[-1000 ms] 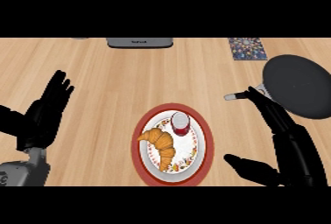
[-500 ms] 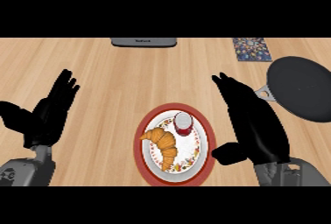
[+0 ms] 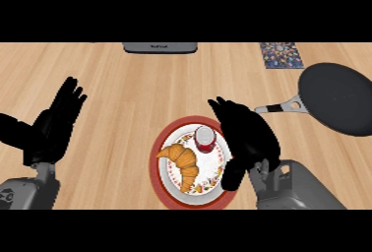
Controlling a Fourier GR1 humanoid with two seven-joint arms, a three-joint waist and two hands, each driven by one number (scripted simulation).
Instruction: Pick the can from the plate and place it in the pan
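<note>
Right hand point(image 3: 247, 140), fingers spread, hovers over the plate point(image 3: 157, 170)'s right rim beside the can point(image 3: 205, 141); wrap its sides squarely.

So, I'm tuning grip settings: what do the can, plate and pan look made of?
Can: probably metal, smooth, with a pale top and red side. Plate: looks like glazed ceramic, red rim around a patterned white middle. Pan: dark matt surface, likely coated metal; handle grey, maybe bare metal.

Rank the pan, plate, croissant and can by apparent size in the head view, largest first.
1. plate and pan: too close to rank, since the pan runs off the right edge.
2. croissant
3. can
</note>
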